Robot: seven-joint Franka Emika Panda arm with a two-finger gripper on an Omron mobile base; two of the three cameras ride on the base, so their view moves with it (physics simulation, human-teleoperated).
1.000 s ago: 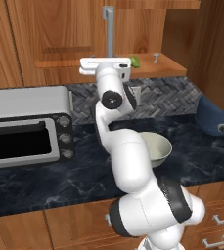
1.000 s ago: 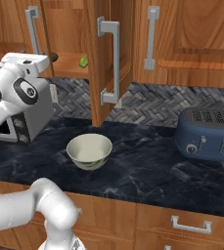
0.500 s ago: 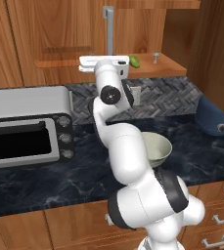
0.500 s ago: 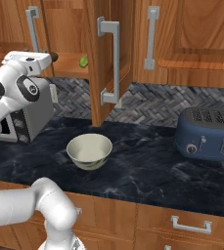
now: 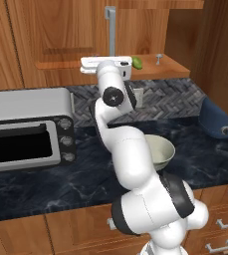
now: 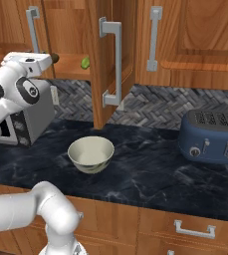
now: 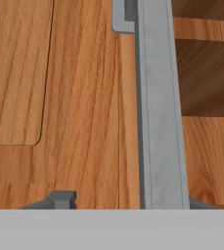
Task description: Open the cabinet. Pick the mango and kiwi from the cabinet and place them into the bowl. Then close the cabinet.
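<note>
Tool [image 7: 125, 200]: raised to the lower end of the left door's handle [image 7: 160, 112]. The jaws are spread, one to each side of the bar. One tip [image 7: 60, 198] stands apart from the bar, the other sits at the bar's far edge. No pinch on it shows.
Arm: rises from the base and bends over the table [image 5: 85, 184] up to the cabinet [image 5: 51, 35].
Cabinet: the left door is shut. The right door [image 6: 103, 55] is swung wide out over the table, with its own bar handle [image 6: 116, 60] facing the room.
Shelf [image 5: 165, 68]: the bottom board of the cabinet, bare wood, seen through the open right half.
Mango [image 5: 137, 63]: lies on the shelf inside the cabinet, just beside the hand on its right in the left base view.
Kiwi [image 6: 55, 58]: a dark ball on the same shelf, close against the end of the hand and left of the mango in the right base view.
Bowl [image 6: 90, 153]: upright on the table below the cabinet, under the open door's edge. No fruit is in it.
Oven [image 5: 26, 124]: silver toaster oven on the table, left of the arm, door shut.
Toaster [image 6: 215, 137]: blue, on the table well to the right of the bowl.
Drawers [image 6: 192, 229]: below the table edge, shut.
</note>
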